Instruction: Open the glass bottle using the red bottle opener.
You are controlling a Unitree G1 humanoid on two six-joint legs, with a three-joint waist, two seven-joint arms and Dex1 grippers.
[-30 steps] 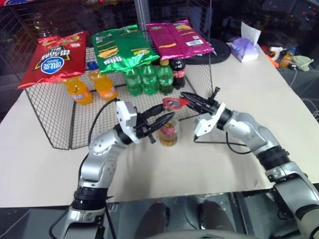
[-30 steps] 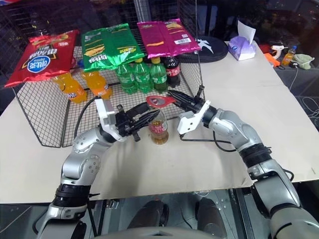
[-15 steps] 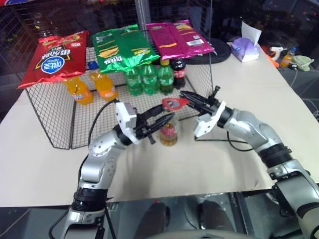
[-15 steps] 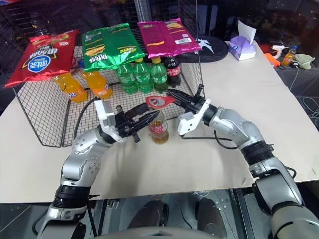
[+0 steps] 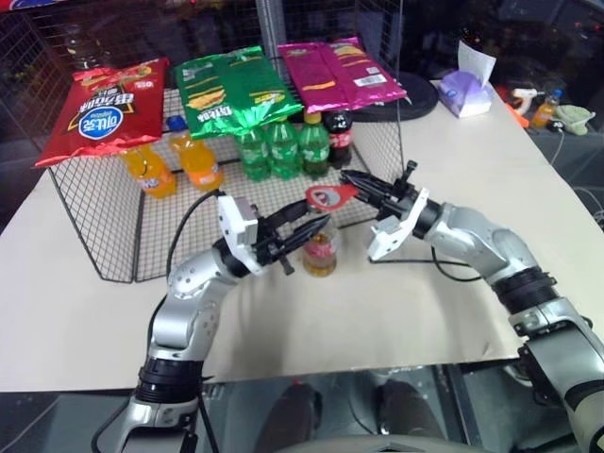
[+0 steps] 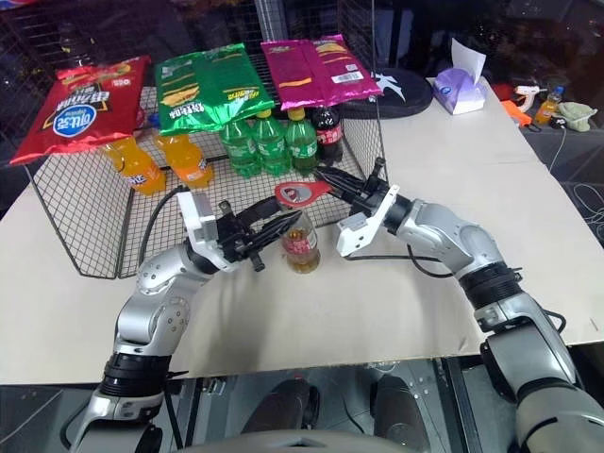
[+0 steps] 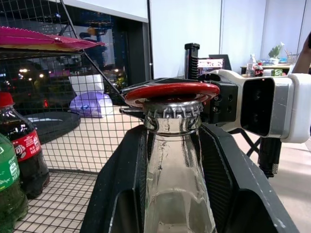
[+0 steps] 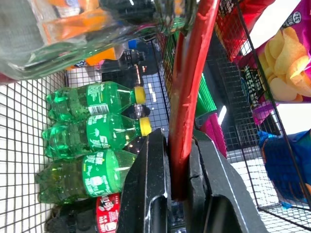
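The glass bottle (image 5: 320, 255) stands upright on the table in front of the wire rack, with pale yellow liquid and a red-and-yellow label. My left gripper (image 5: 315, 226) is shut on its neck (image 7: 171, 165), one black finger on each side. The red bottle opener (image 5: 329, 196) lies flat over the bottle's top; in the left wrist view its oval ring (image 7: 171, 91) sits on the crown cap (image 7: 171, 111). My right gripper (image 5: 353, 186) comes in from the right and is shut on the opener's handle (image 8: 190, 92).
A wire rack (image 5: 104, 217) stands just behind the bottle, holding orange soda bottles (image 5: 175, 165), green bottles (image 5: 281, 149) and a cola bottle (image 5: 338, 137), with chip bags (image 5: 226, 90) on top. A tissue box (image 5: 464, 90) sits far right. A black cable (image 5: 444, 274) trails under my right arm.
My right gripper has rolled a little at the wrist with the opener still on the cap. The bottle and my left gripper have stayed where they were.
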